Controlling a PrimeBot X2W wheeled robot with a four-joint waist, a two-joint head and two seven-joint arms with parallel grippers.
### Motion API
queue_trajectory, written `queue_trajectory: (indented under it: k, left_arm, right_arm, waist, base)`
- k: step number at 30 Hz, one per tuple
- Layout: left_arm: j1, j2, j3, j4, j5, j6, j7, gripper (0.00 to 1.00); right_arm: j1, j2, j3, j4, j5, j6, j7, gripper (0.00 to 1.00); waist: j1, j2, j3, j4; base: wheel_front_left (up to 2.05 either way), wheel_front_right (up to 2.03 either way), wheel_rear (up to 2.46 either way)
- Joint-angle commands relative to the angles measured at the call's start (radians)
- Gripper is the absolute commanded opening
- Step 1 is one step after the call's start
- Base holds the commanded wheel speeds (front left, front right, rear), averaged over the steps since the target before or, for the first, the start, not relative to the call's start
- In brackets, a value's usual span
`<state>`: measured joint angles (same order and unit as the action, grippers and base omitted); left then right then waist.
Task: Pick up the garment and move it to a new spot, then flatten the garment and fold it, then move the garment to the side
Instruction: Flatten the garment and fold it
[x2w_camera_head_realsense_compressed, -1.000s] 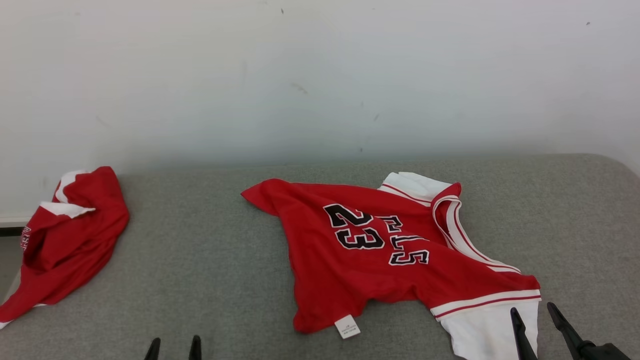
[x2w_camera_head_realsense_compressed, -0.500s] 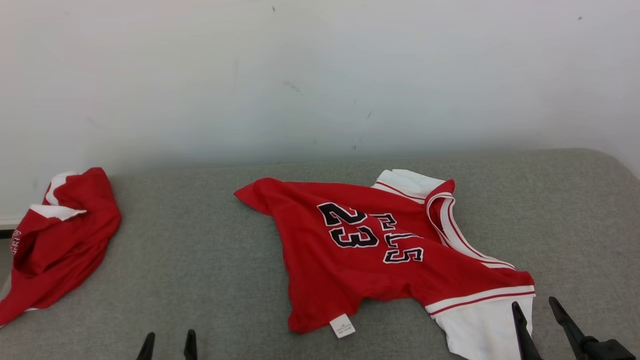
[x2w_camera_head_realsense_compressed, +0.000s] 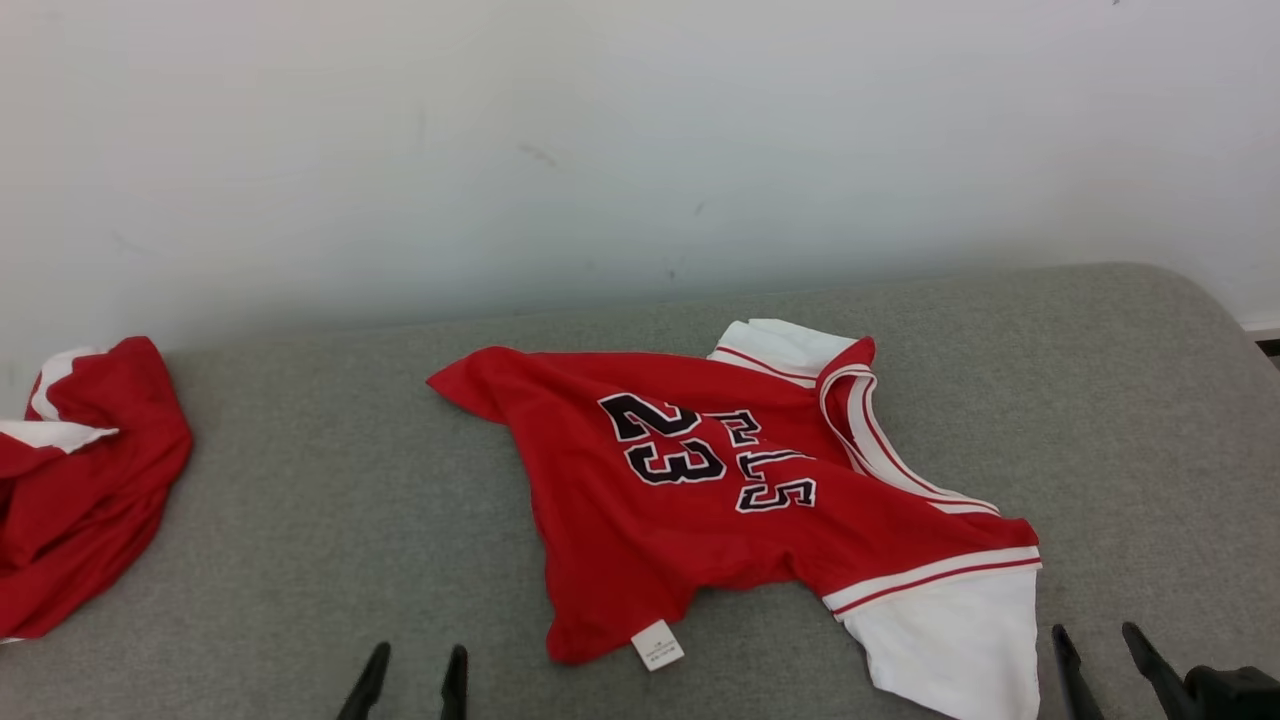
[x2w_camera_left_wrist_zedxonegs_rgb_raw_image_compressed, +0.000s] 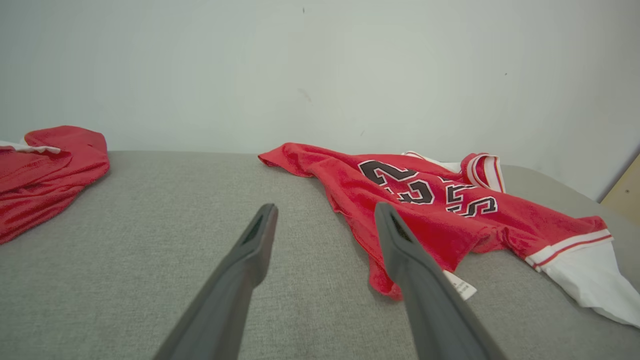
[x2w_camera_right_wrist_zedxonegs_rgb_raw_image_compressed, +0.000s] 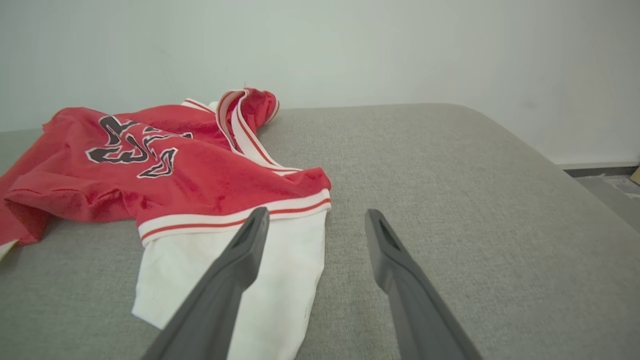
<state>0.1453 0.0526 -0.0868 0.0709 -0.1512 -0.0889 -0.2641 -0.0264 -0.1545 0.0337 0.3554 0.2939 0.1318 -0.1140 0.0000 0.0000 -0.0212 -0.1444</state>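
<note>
The garment (x2w_camera_head_realsense_compressed: 720, 500) is a red jersey with a black "23" and a white sleeve, lying crumpled in the middle of the grey padded surface (x2w_camera_head_realsense_compressed: 300, 480). My left gripper (x2w_camera_head_realsense_compressed: 415, 665) stands open near the front edge, to the left of the jersey's hem and white label. In the left wrist view its fingers (x2w_camera_left_wrist_zedxonegs_rgb_raw_image_compressed: 325, 215) are apart, with the garment (x2w_camera_left_wrist_zedxonegs_rgb_raw_image_compressed: 450, 210) just ahead on the right. My right gripper (x2w_camera_head_realsense_compressed: 1095, 645) is open beside the white sleeve. In the right wrist view the gripper (x2w_camera_right_wrist_zedxonegs_rgb_raw_image_compressed: 316, 220) is empty, and its left finger overlaps the sleeve of the garment (x2w_camera_right_wrist_zedxonegs_rgb_raw_image_compressed: 200, 170).
A second red and white garment (x2w_camera_head_realsense_compressed: 70, 500) lies bunched at the far left of the surface, also seen from the left wrist (x2w_camera_left_wrist_zedxonegs_rgb_raw_image_compressed: 45, 165). A pale wall runs close behind. The surface's rounded right edge (x2w_camera_right_wrist_zedxonegs_rgb_raw_image_compressed: 550, 165) drops to the floor.
The head view has shifted, so everything sits further left and higher. Relative to the jersey, both open grippers have moved right: the left nearer the hem, the right off the sleeve.
</note>
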Motion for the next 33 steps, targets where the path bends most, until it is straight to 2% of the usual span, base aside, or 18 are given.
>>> queue_trajectory:
  k: [1, 6, 11, 24, 33]
  left_arm:
    - [-0.004, 0.009, -0.006, 0.017, -0.007, -0.003, 0.002, 1.00]
    - [-0.057, 0.017, -0.071, 0.119, -0.036, -0.028, 0.028, 1.00]
    - [-0.114, 0.039, -0.134, 0.211, -0.053, -0.039, 0.048, 1.00]
    - [-0.275, 0.088, -0.247, 0.358, -0.102, -0.041, 0.061, 1.00]
    - [-0.325, 0.106, -0.343, 0.391, -0.168, -0.041, 0.049, 1.00]
  right_arm:
    - [0.016, -0.005, 0.002, 0.005, 0.007, -0.002, 0.011, 1.00]
    - [0.040, -0.013, 0.019, 0.027, 0.047, -0.002, 0.112, 1.00]
    - [0.036, -0.007, 0.059, 0.065, 0.069, -0.002, 0.137, 1.00]
    - [-0.090, 0.022, 0.148, 0.195, 0.123, -0.002, 0.090, 1.00]
    - [-0.142, 0.010, 0.200, 0.253, 0.154, -0.002, 0.044, 1.00]
  waist:
    - [0.0000, 0.0000, 0.008, -0.007]
    - [0.0000, 0.0000, 0.032, -0.020]
    - [0.0000, 0.0000, 0.052, -0.028]
    - [0.0000, 0.0000, 0.129, -0.013]
    - [0.0000, 0.0000, 0.141, -0.014]
  base:
    - [0.00, 0.00, 0.00]
    - [0.00, 0.00, 0.00]
    - [0.00, 0.00, 0.00]
    - [0.00, 0.00, 0.00]
    - [0.00, 0.00, 0.00]
